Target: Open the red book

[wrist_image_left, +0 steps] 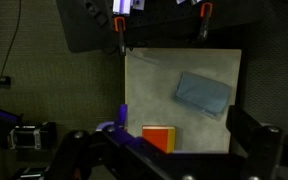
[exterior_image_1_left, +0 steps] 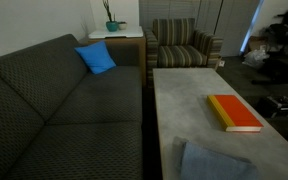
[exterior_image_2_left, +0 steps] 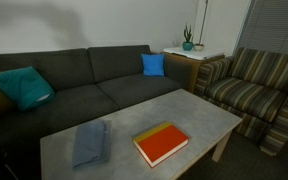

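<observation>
Three views, one moment. In both exterior views, the red book (exterior_image_1_left: 233, 113) lies flat and closed on the grey tabletop (exterior_image_1_left: 189, 95), cover up, with its yellow strip along one long edge. A folded grey-blue cloth (exterior_image_2_left: 90, 142) lies on the same tabletop, near the book but apart from it, with bare surface between them. In an exterior view the book (exterior_image_2_left: 161, 144) sits close to the tabletop's near edge.

Surroundings: a dark sofa (exterior_image_2_left: 84, 85) runs along one long side of the tabletop. It carries a blue cushion (exterior_image_2_left: 153, 65) at one end and a teal cushion (exterior_image_2_left: 22, 87) at the other. A striped armchair (exterior_image_2_left: 254, 85) stands past the tabletop's short end. A potted plant (exterior_image_2_left: 188, 40) stands on a side table (exterior_image_2_left: 189, 56) in the corner between sofa and armchair.

Wrist view: I look straight down on part of the tabletop from well above. The cloth shows toward one side. The book shows at the visible tabletop's lower edge in this view, partly hidden behind my own dark body. My fingers (wrist_image_left: 256, 135) are spread wide and released, one at each side of the lower picture. They grasp nothing and touch neither book nor tabletop.
</observation>
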